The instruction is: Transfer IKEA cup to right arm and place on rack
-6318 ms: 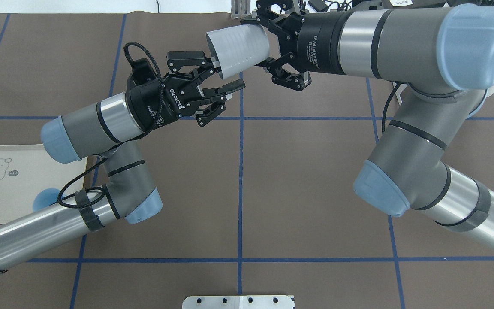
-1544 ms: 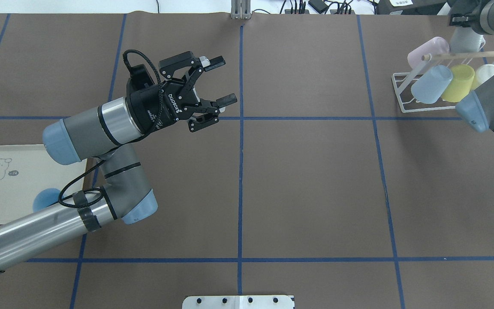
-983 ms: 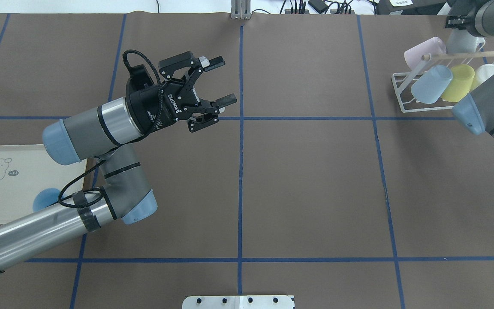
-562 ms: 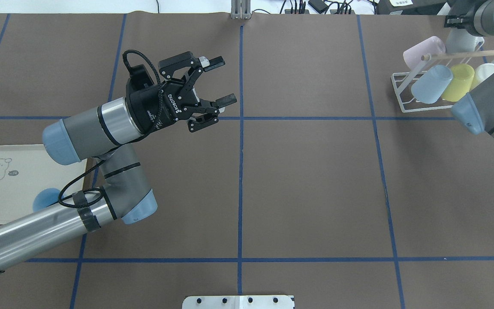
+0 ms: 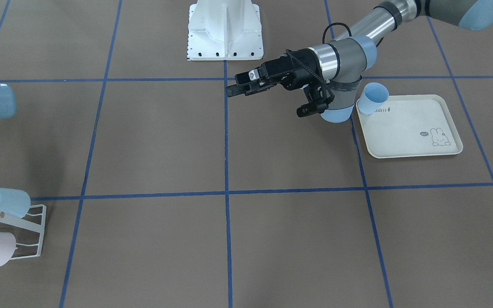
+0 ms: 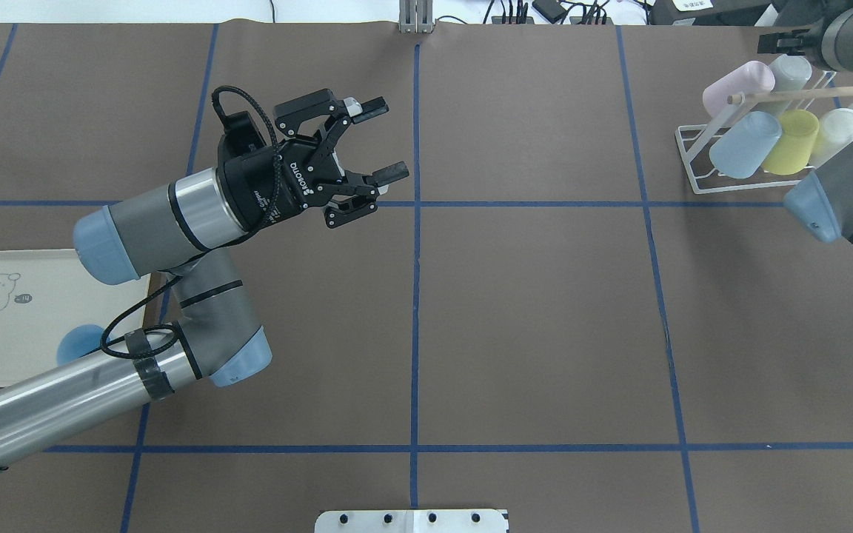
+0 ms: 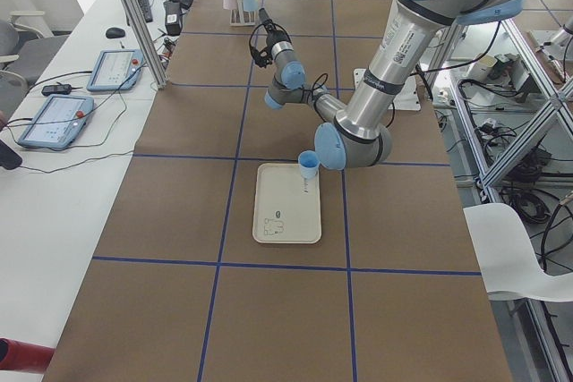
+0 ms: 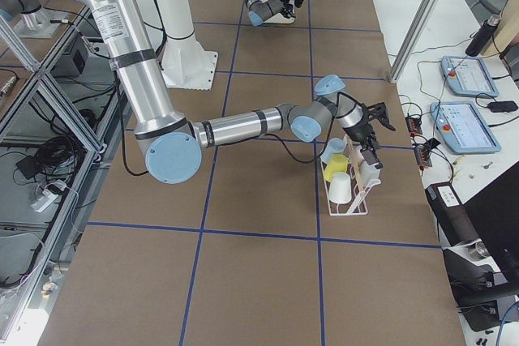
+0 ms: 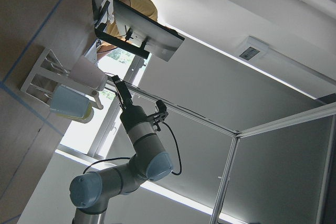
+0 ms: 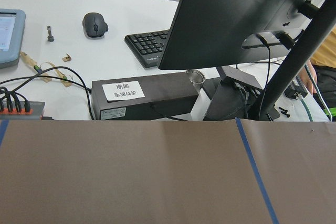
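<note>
Right gripper (image 9: 138, 93) is hovering just beside the rack (image 6: 687, 161), jaws spread and empty. The pale IKEA cup (image 6: 793, 72) is resting tilted on the rack's far row, apparently hung on a prong. Left gripper (image 6: 386, 139) is hovering open and empty, well apart from the rack.

Six cups, one rack (image 6: 693, 159), one tray (image 5: 405, 137).
On the rack sit five: pink cup (image 6: 736, 86), grey-white cup (image 6: 793, 72), pale blue cup (image 6: 743, 145), yellow cup (image 6: 791, 143), cream cup (image 6: 838, 130); well apart from the rack, one blue cup (image 5: 375, 96) on the tray.
</note>
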{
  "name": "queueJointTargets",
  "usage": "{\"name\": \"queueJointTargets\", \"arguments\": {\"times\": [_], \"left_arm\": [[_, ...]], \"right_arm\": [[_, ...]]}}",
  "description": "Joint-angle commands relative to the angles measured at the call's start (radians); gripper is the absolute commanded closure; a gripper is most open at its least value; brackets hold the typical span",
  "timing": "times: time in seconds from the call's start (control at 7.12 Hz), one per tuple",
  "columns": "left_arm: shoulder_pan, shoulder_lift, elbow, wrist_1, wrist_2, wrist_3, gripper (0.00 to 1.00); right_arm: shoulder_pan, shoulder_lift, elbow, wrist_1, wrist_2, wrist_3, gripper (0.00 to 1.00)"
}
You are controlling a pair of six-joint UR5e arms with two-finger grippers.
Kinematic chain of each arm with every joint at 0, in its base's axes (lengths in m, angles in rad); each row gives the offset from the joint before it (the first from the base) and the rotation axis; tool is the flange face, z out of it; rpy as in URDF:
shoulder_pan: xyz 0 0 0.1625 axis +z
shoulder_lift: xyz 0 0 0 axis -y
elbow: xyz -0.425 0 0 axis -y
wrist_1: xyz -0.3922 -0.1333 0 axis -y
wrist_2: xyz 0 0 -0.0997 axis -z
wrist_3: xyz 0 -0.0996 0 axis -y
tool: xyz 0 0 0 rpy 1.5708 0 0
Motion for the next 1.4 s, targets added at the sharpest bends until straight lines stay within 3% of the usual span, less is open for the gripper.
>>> {"name": "queueJointTargets", "arguments": {"times": [0.0, 0.28, 0.42, 0.56, 0.7, 0.98, 1.26], "left_arm": [[-0.003, -0.002, -0.001, 0.009, 0.002, 0.003, 0.16], [-0.014, 0.002, -0.002, 0.017, -0.005, 0.137, 0.16], [-0.029, 0.015, -0.002, 0.035, -0.005, 0.186, 0.16], [-0.053, 0.034, -0.004, 0.105, -0.009, 0.295, 0.16], [-0.078, 0.052, -0.010, 0.171, -0.056, 0.422, 0.16], [-0.212, 0.113, -0.011, 0.227, -0.226, 0.466, 0.17], [-0.328, 0.203, -0.043, 0.372, -0.392, 0.769, 0.17]], "right_arm": [[-0.002, 0.026, 0.014, 0.001, 0.006, 0.002, 0.00], [-0.006, 0.018, 0.105, -0.020, 0.029, 0.010, 0.00], [-0.026, -0.005, 0.183, -0.026, 0.068, 0.079, 0.00], [-0.093, -0.019, 0.274, -0.039, 0.084, 0.261, 0.00], [-0.167, -0.026, 0.373, -0.103, 0.078, 0.381, 0.00], [-0.294, -0.019, 0.552, -0.270, 0.061, 0.515, 0.00], [-0.385, 0.007, 0.552, -0.275, 0.012, 0.546, 0.00]]}}
